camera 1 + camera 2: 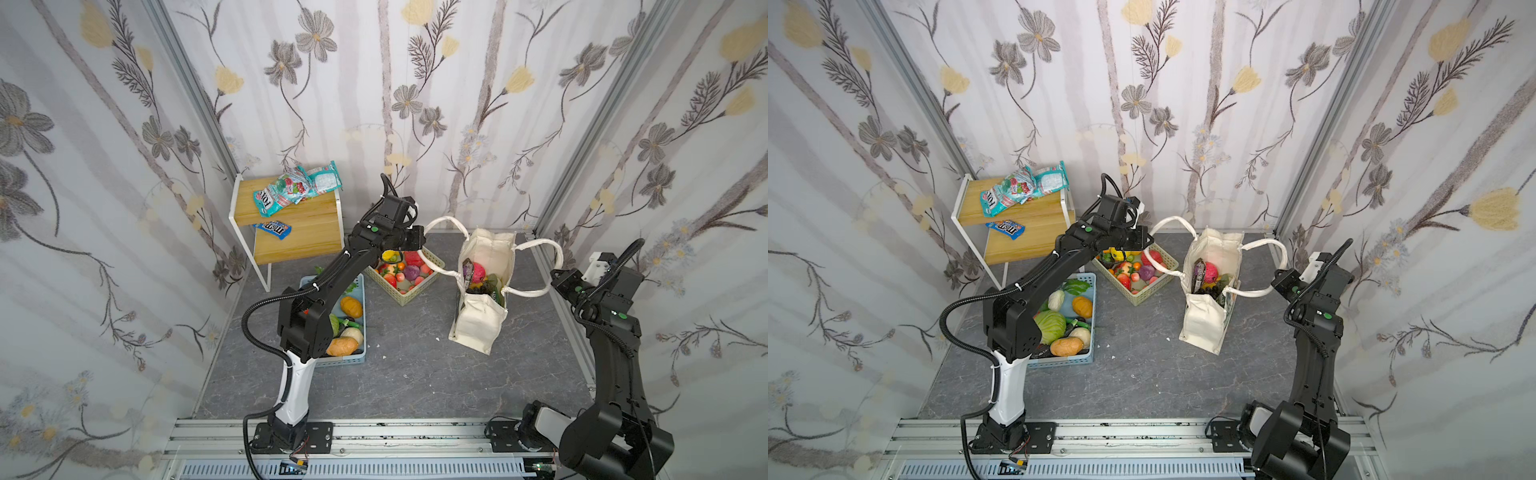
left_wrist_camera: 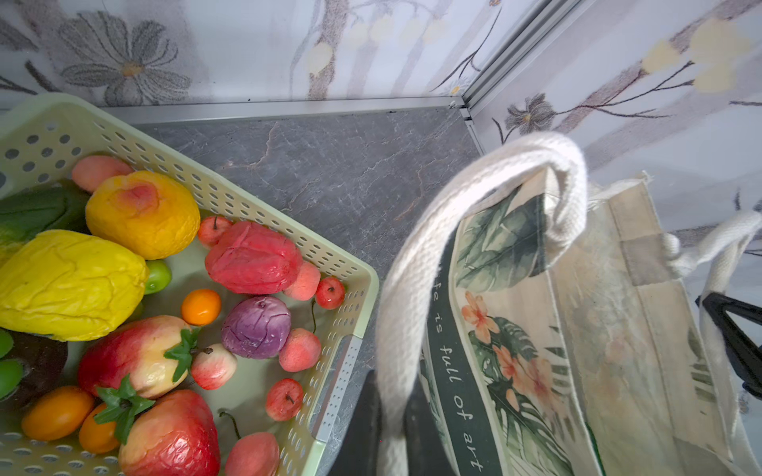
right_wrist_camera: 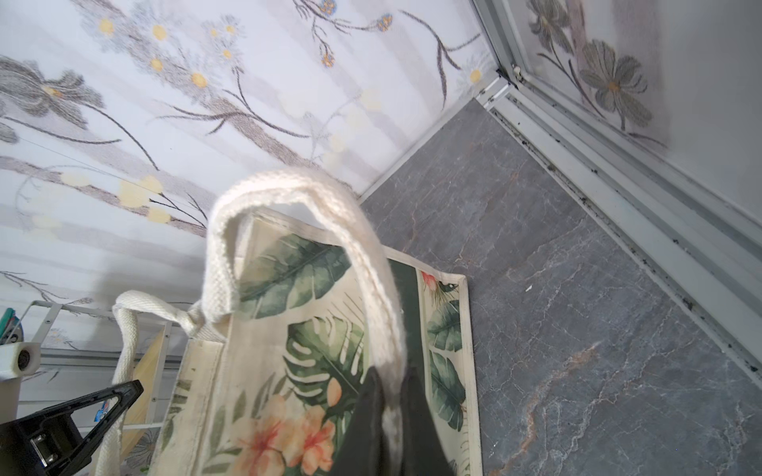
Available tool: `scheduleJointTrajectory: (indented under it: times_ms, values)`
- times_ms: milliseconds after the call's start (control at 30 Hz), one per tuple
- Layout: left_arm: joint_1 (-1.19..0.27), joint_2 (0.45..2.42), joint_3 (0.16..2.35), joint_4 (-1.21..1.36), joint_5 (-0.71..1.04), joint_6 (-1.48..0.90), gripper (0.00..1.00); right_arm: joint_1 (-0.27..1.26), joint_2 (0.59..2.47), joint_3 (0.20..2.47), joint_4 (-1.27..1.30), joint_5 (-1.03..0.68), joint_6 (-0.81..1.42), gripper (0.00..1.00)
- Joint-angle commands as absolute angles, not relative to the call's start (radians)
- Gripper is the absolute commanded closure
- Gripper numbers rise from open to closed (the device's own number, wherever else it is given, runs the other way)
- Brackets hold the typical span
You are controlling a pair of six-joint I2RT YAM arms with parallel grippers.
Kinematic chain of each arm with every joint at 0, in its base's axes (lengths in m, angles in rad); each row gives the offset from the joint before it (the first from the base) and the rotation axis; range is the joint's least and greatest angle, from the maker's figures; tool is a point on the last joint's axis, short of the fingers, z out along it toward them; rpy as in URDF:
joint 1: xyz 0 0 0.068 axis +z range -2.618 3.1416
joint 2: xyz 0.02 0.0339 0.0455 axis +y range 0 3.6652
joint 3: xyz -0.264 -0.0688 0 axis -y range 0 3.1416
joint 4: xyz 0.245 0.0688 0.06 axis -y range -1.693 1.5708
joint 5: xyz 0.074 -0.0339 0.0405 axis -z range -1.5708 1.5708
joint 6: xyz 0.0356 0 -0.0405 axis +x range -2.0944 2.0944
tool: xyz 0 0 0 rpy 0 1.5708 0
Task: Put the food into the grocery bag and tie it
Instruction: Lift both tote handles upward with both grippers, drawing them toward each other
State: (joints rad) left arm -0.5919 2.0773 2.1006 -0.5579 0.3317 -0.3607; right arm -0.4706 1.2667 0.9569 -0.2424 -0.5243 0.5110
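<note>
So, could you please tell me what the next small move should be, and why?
Probably draw both pincers inward so the straps meet above the cream canvas leaf-print tote. The left pincer is shut on one cream woven strap handle, the right pincer on the opposite handle; both loops are spread apart, and food such as the pink knobbly ball already sits inside.

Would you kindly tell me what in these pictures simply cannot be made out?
Lower contents of the grocery bag: both top views, hidden by its walls.
First word of the bag's script: left wrist view, covered by the strap handle held in the left end effector.
Part of the blue basket: both top views, covered by the left arm.
White specks on the table: top views, too small to identify.
</note>
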Motion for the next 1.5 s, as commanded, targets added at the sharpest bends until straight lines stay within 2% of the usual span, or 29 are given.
scheduleJointTrajectory:
  times_ms: [0, 333, 867, 1133, 1467]
  values:
    - [-0.604, 2.046, 2.126, -0.563, 0.322, -0.335, 0.99, -0.465, 1.251, 1.007, -0.275, -0.548, 0.508, 0.92]
    - [-0.673, 2.017, 2.257, -0.627, 0.294, -0.285, 0.96, -0.346, 1.214, 1.143, -0.228, -0.599, 0.51, 0.89]
    - [-0.769, 2.083, 2.447, -0.698, 0.284, -0.27, 0.95, -0.076, 1.237, 1.189, -0.044, -0.686, 0.474, 0.87]
    - [-0.781, 2.117, 2.503, -0.721, 0.285, -0.27, 0.95, 0.047, 1.296, 1.165, -0.028, -0.727, 0.392, 0.87]
    - [-0.802, 2.095, 2.503, -0.718, 0.292, -0.261, 0.95, 0.129, 1.404, 1.163, 0.028, -0.724, 0.398, 0.87]
